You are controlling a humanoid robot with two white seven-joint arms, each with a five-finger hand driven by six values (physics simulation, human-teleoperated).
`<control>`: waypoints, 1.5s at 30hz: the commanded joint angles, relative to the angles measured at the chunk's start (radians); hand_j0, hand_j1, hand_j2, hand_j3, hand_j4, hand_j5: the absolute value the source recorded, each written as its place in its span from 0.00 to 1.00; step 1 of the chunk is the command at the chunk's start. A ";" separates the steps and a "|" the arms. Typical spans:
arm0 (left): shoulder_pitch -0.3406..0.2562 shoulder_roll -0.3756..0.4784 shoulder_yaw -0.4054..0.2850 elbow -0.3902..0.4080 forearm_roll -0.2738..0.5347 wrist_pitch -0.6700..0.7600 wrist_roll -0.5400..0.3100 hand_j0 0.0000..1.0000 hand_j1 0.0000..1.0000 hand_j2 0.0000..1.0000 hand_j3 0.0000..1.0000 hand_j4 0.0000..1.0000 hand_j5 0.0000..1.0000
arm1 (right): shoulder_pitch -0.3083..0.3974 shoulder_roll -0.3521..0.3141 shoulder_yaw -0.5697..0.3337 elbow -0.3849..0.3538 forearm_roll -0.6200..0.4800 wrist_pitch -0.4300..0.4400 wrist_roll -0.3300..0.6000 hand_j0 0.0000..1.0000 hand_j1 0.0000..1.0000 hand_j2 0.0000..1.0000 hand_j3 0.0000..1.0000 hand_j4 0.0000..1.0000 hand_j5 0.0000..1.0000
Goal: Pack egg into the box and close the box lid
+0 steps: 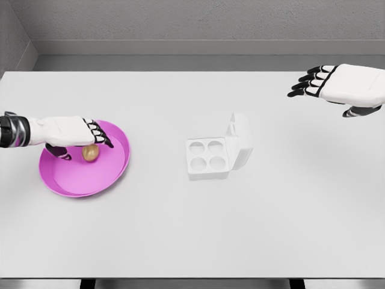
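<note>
Reaching left robot hand [71,133], fingers extended above tan oval egg [90,153], round magenta plate [114,174].

Egg [90,153] in plate [111,174], left of box [207,158]

A pink plate [114,171] sits on the left part of a white table [192,229], well in from the near edge. Grey walls [198,21] rise behind the table's far edge, with another wall section at the far left corner. Below the table's near edge, dark gaps show between pale supports.
</note>
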 commanded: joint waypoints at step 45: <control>0.008 -0.003 -0.003 0.000 -0.025 0.002 -0.001 0.33 0.33 0.33 0.33 0.33 0.33 | -0.012 0.005 -0.001 0.002 0.002 0.003 0.000 1.00 1.00 1.00 1.00 1.00 1.00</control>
